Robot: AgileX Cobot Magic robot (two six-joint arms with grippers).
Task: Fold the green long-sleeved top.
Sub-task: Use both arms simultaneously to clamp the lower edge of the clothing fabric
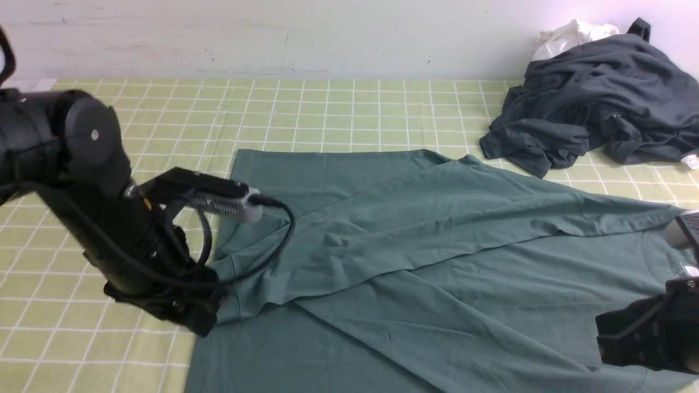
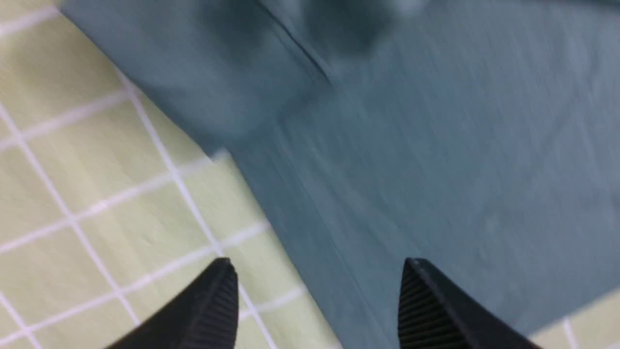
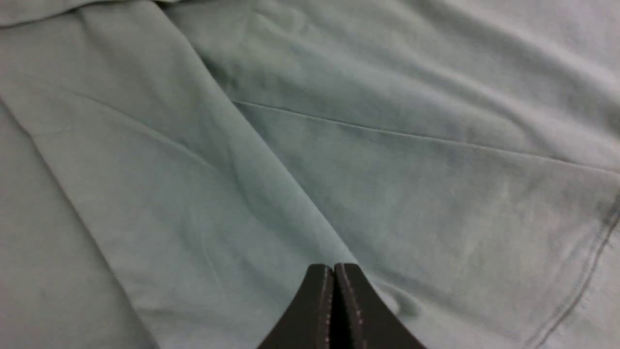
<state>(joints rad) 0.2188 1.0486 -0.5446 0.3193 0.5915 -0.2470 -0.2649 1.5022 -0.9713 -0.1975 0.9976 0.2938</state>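
Currently the green long-sleeved top [image 1: 437, 284] lies flat on the checked tablecloth [image 1: 327, 109], one sleeve [image 1: 437, 218] laid diagonally across the body. Left gripper [image 2: 316, 265]: jaws apart, empty, over the top's left edge. Right gripper [image 3: 334, 274]: jaws together, no cloth seen between them, low over the fabric. Risk: the left arm's loose cable [image 1: 276, 240] may snag the sleeve end and undo the fold. Containers: none in view.

Laboratory-style test station for robotic garment handling. Indicated by two black robot arms, left arm [image 1: 104, 229] and right arm [image 1: 650, 338], over a yellow-green checked tabletop [image 1: 338, 109] against a plain white wall [image 1: 273, 38]. Garments on it: green long-sleeved top [image 1: 437, 245] laid out, charcoal-grey garment [image 1: 595, 109] heaped in the far right corner.
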